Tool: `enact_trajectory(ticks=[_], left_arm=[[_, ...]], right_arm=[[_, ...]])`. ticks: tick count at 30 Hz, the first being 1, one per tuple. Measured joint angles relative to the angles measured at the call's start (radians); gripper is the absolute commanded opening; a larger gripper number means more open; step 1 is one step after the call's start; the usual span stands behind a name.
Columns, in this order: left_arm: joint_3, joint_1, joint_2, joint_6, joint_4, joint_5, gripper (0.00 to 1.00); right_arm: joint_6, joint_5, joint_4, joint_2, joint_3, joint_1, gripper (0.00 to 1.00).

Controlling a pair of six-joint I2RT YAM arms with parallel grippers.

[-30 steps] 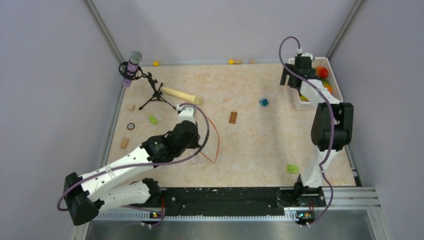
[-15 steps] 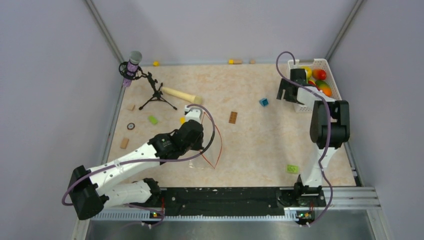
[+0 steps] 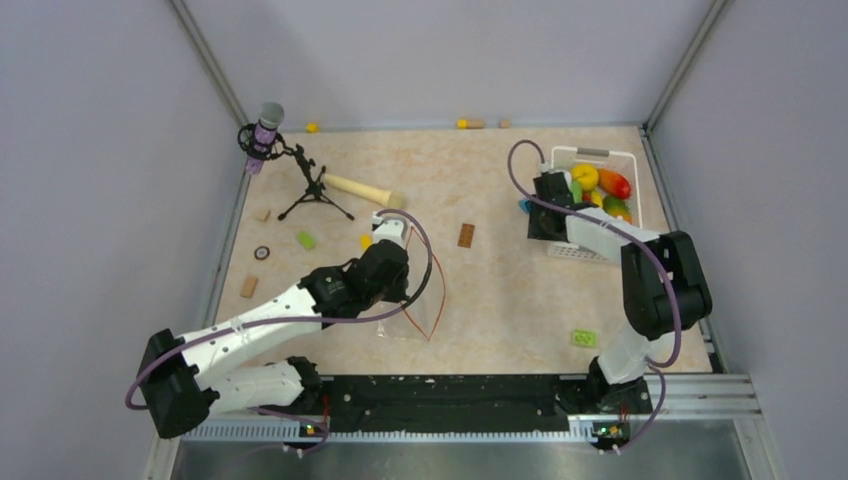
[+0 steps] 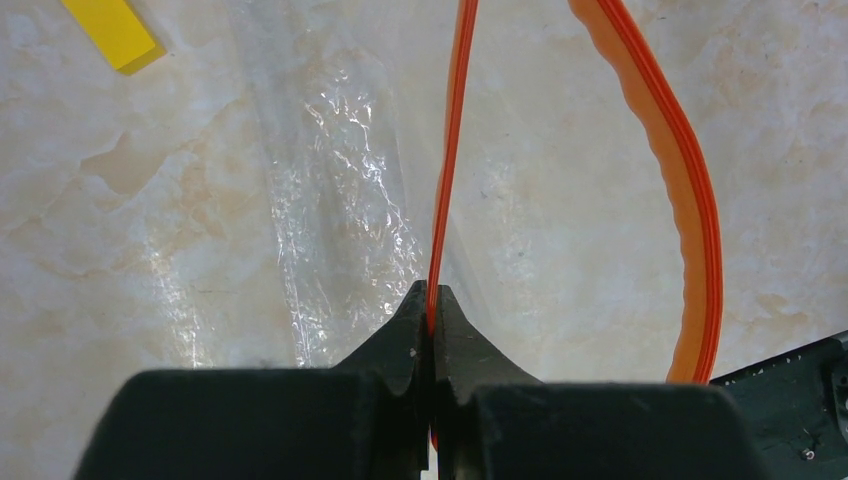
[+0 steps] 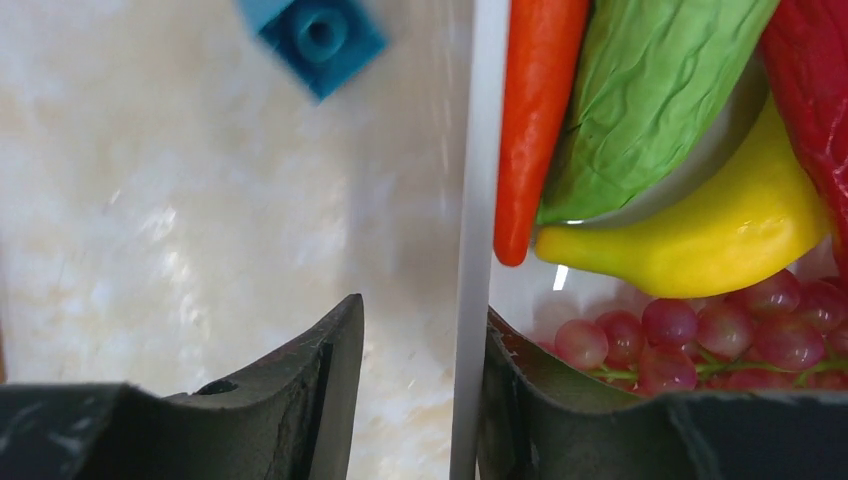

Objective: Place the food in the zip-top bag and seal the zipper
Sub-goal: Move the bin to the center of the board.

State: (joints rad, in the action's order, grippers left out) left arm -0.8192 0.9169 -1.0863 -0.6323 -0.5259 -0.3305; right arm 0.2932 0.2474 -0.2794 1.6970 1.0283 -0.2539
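The zip-top bag (image 3: 412, 312) lies clear and crumpled on the table in front of my left arm. Its orange-red zipper (image 4: 452, 150) loops up off the table, and my left gripper (image 4: 432, 295) is shut on one strand of it. The food (image 3: 598, 185) sits in the white basket (image 3: 580, 253): a carrot (image 5: 535, 120), a green leafy piece (image 5: 650, 90), a banana (image 5: 700, 240), grapes (image 5: 700, 330). My right gripper (image 5: 422, 310) straddles the basket's rim (image 5: 475, 200). The inner finger touches the rim and the outer one stands apart, so the gripper is open.
A blue block (image 5: 320, 35) lies just outside the basket. A yellow block (image 4: 112, 32) lies near the bag. A microphone on a tripod (image 3: 265, 130) and a wooden rolling pin (image 3: 362, 190) stand at the back left. Green blocks (image 3: 306, 240) (image 3: 584, 338) and a brown block (image 3: 466, 235) are scattered.
The basket has slid from the far right corner toward the middle along with my right gripper, whose jaws have narrowed round the rim. The left arm shifted slightly right, still holding the zipper.
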Motion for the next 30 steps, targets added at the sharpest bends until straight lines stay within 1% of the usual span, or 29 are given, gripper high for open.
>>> enact_trajectory(ticks=[2,9,15,17,19,21,24,27,28,30], left_arm=[[0.000,0.000,-0.005,0.000,-0.001,0.001,0.00],[-0.003,0.000,-0.011,-0.001,-0.006,-0.001,0.00],[-0.004,0.000,-0.014,0.000,-0.015,-0.012,0.00],[-0.004,0.000,-0.014,0.000,-0.019,-0.019,0.00],[-0.004,0.000,-0.014,0.000,-0.021,-0.025,0.00],[-0.004,0.000,-0.014,-0.001,-0.020,-0.026,0.00],[-0.004,0.000,-0.014,-0.001,-0.020,-0.026,0.00],[-0.004,0.000,-0.014,-0.001,-0.019,-0.026,0.00],[-0.004,0.000,-0.015,-0.001,-0.019,-0.026,0.00],[-0.004,0.000,-0.019,-0.001,-0.019,-0.025,0.00]], right_arm=[[0.025,0.013,0.000,-0.030,-0.037,-0.059,0.43],[0.137,0.052,0.004,-0.150,-0.166,-0.323,0.43],[0.208,0.091,0.002,-0.166,-0.183,-0.536,0.45],[0.220,0.100,0.000,-0.169,-0.183,-0.585,0.47],[0.232,0.103,-0.006,-0.185,-0.183,-0.621,0.52],[0.237,0.115,-0.016,-0.214,-0.183,-0.637,0.59],[0.245,0.162,-0.028,-0.277,-0.183,-0.634,0.79],[0.247,0.227,-0.026,-0.352,-0.183,-0.634,0.95],[0.248,0.249,-0.024,-0.375,-0.184,-0.634,0.98],[0.250,0.302,-0.016,-0.420,-0.189,-0.632,0.99]])
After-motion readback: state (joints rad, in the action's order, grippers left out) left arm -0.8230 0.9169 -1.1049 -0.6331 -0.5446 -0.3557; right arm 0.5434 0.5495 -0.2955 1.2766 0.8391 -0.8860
